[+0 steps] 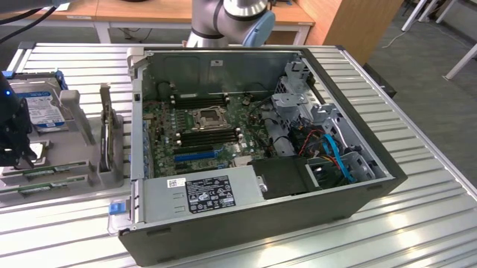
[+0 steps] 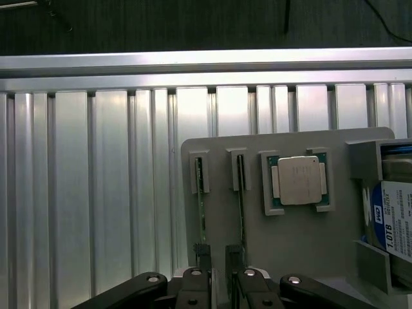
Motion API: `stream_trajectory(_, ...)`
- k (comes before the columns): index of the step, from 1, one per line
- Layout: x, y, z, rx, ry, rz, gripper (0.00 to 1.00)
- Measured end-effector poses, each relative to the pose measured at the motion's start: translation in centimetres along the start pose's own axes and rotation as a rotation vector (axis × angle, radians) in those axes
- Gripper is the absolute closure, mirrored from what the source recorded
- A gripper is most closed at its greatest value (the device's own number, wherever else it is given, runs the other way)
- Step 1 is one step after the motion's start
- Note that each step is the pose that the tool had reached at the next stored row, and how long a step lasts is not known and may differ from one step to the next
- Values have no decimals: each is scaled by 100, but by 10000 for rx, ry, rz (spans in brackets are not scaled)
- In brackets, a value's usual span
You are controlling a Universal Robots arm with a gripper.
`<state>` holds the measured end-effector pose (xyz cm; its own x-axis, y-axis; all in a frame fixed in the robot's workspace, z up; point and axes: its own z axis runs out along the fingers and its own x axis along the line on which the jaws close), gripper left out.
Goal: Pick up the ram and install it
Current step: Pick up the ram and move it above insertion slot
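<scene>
Two ram sticks stand on edge in slots of a grey tray (image 2: 290, 238): one ram stick (image 2: 201, 206) and a second (image 2: 241, 209) beside it. In the exterior view they lie at the far left, the ram (image 1: 46, 169) and its neighbour (image 1: 41, 188). My gripper (image 2: 217, 257) hangs just above their near ends, open, nothing between its fingertips (image 2: 203, 254). One fingertip overlaps each stick's end. In the exterior view the dark gripper (image 1: 13, 142) hovers over the tray (image 1: 75, 139). The open computer case (image 1: 253, 139) shows the motherboard's black memory slots (image 1: 209, 137).
A silver processor chip (image 2: 298, 180) sits in a tray pocket beside the sticks, and a hard drive (image 2: 394, 222) stands further along. The case's power supply (image 1: 201, 195) and blue cables (image 1: 335, 156) fill its near and right parts. The slatted metal table (image 2: 96, 193) surrounds everything.
</scene>
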<state>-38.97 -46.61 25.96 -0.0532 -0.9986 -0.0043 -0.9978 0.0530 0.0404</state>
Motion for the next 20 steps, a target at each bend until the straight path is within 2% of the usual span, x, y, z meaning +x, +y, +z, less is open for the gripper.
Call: stream_trajectory(20, 2, -2, 43, 3, -7, -2, 76)
